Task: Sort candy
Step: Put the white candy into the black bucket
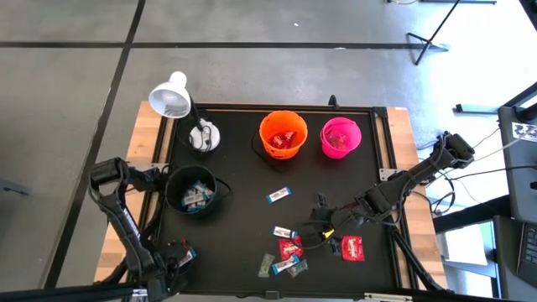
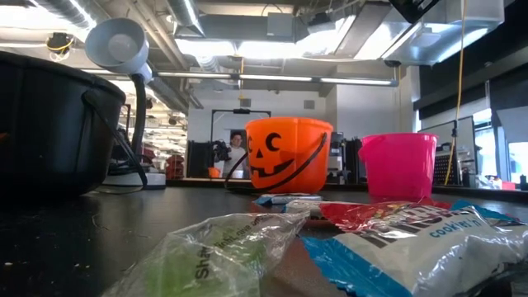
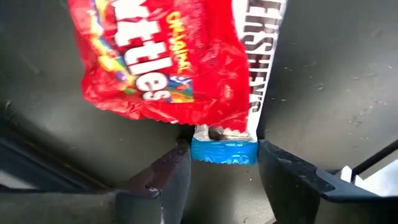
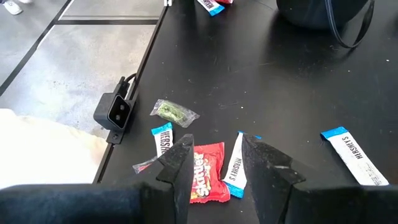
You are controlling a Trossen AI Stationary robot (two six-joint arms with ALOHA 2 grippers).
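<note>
- Table [image 1: 243,168]: black mat over a wood top, seen whole in the high view.
- Left arm: at the table's left edge, folded toward the near left corner.
- Right arm: reaches in from the right edge toward the near middle.
- Black bucket [image 1: 193,191]: left side, blue-and-white candy [image 1: 195,197] inside.
- Orange bucket [image 1: 283,134]: far middle, red pieces in it. Jack-o'-lantern face shows in the low view.
- Pink bucket [image 1: 341,137]: just beside the orange one, on its right. Contents unclear.
- Lamp [image 1: 171,96]: white, far left corner.
- Left gripper [image 1: 180,256]: near left corner. A blue wrapper end [image 3: 224,151] sits between its fingers [image 3: 168,171], with a red pack [image 3: 161,62] lying over it. Cannot tell whether the jaws clench it or have let go.
- Right gripper [image 4: 214,146]: jaws parted, nothing between them, over the loose pile.
- Loose pile: near middle of the mat. It includes a red pack [image 4: 208,171], blue-and-white bars [image 4: 235,165] and a clear greenish wrapper [image 4: 173,112].
- One blue-and-white bar [image 1: 279,195] lies apart, mid-table.
- Another red pack [image 1: 353,247] lies to the right of the pile.
</note>
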